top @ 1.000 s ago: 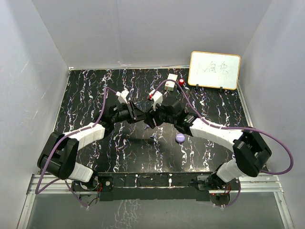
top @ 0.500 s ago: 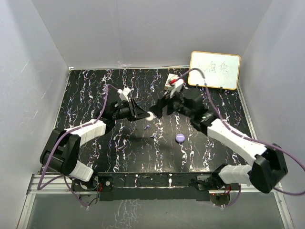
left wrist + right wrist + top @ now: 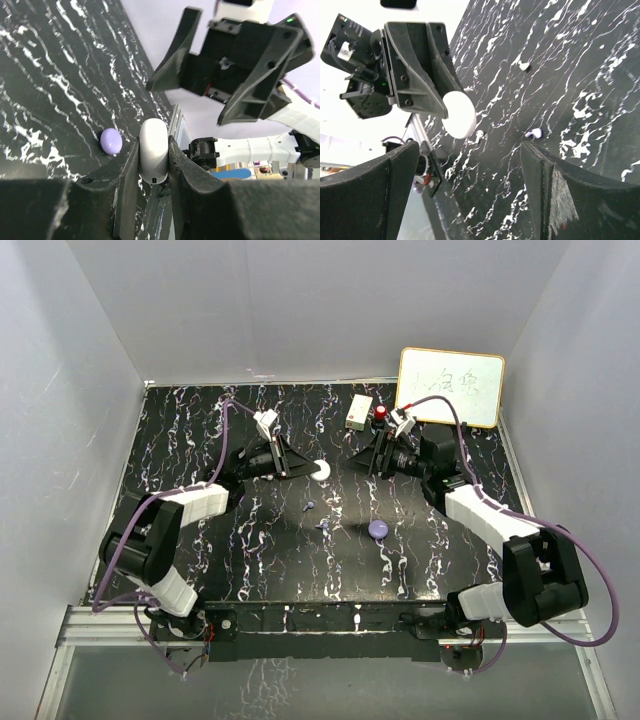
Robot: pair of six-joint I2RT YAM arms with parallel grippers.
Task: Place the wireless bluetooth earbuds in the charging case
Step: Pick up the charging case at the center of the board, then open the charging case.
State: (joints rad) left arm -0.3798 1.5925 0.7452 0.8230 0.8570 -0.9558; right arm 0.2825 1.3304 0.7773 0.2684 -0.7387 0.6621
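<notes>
Overhead, earbuds (image 3: 310, 506) are lying at six o'clock of the case (image 3: 320, 472). Wrist-side, the left gripper (image 3: 152, 150) is clenching that case; the right gripper (image 3: 470, 147) is gaping.

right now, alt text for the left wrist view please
The left end effector clamps a white puck edge-on. A lilac puck lies on the black marbled table beside it, and the right end effector hangs open beyond.

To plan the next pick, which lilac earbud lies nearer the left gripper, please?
The rear earbud, closest to the white puck in the left gripper; the other earbud sits nearer the lilac puck.
</notes>
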